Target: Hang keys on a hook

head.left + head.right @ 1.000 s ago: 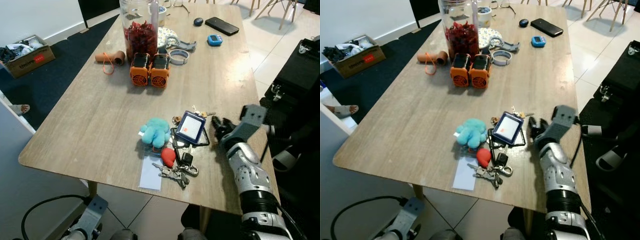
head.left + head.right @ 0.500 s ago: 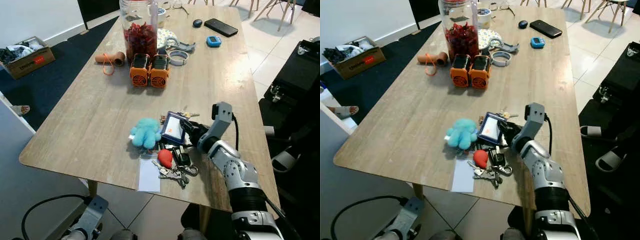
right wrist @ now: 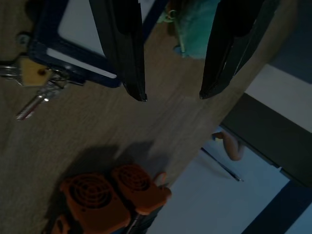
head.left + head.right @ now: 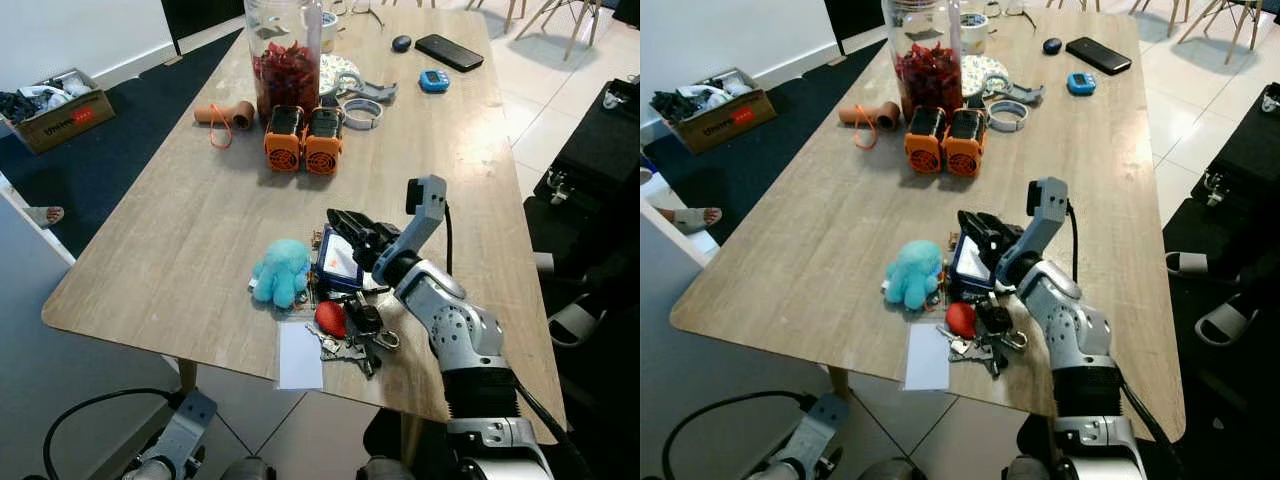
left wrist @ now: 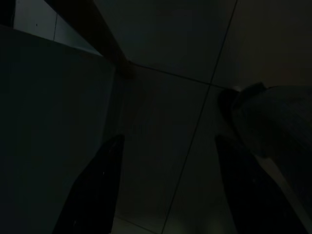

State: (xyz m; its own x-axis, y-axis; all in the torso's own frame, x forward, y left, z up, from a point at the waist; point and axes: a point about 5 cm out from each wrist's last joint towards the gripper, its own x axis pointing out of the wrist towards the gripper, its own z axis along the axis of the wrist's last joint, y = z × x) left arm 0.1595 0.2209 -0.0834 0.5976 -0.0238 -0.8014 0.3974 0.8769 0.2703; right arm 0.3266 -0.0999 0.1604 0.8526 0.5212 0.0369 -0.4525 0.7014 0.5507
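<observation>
Tabletop (image 4: 200, 230): my right gripper (image 4: 345, 226) hovers open, empty, over the badge (image 4: 338, 264); keys (image 4: 350, 340) lie behind it, toward me.

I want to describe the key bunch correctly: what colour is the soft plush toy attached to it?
The plush toy is light teal-blue, clearest in the left eye view.

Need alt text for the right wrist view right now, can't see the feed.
The right claw hovers open just above the wooden table, one finger over the blue-framed card holder with keys attached, the turquoise plush toy just past the fingers. Two orange fans stand further along the table.
</observation>
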